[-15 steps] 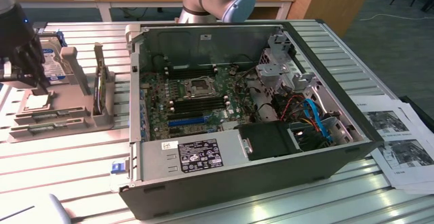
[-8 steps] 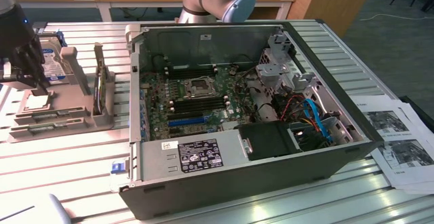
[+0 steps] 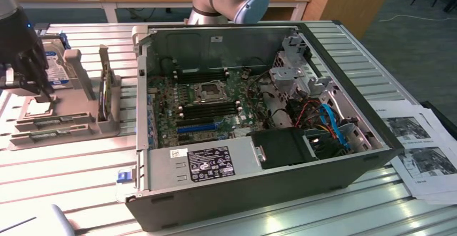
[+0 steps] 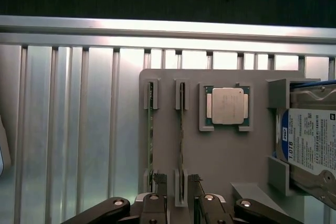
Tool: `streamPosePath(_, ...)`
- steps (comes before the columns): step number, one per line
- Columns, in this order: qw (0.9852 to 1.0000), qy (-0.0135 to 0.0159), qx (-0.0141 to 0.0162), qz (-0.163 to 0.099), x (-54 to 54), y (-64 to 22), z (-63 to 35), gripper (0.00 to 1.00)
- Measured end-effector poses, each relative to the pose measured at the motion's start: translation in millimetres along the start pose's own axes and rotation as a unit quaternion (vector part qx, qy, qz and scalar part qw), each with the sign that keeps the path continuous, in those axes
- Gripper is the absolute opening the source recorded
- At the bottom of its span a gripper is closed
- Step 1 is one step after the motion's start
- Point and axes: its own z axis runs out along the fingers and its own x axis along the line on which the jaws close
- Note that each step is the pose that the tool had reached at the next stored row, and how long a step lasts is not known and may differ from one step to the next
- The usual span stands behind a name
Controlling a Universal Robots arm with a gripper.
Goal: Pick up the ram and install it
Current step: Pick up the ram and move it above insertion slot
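Two ram sticks stand on edge in slots of a grey holder [image 4: 210, 156]. One ram [image 4: 181, 129] runs between my gripper's fingers, and the other [image 4: 151, 129] stands in the slot beside it. My gripper [image 4: 177, 192] hangs over the holder's near end, open, with one fingertip on each side of that ram and not closed on it. In the exterior view the gripper [image 3: 32, 83] is at the far left above the holder [image 3: 64, 129], where the ram sticks [image 3: 51, 123] show as thin green strips.
A silver processor [image 4: 227, 106] sits in a square pocket of the holder, and a hard drive [image 4: 310, 140] stands in its bracket beside it. The open computer case [image 3: 264, 113] fills the table's middle, motherboard [image 3: 207, 107] exposed. Printed sheets [image 3: 421, 150] lie at the exterior view's right.
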Motion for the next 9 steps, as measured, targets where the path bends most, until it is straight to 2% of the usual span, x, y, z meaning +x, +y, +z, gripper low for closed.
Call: streamPosePath(9,1.0,0.0,0.0005,0.0,0.0,0.4,10.6,0.3)
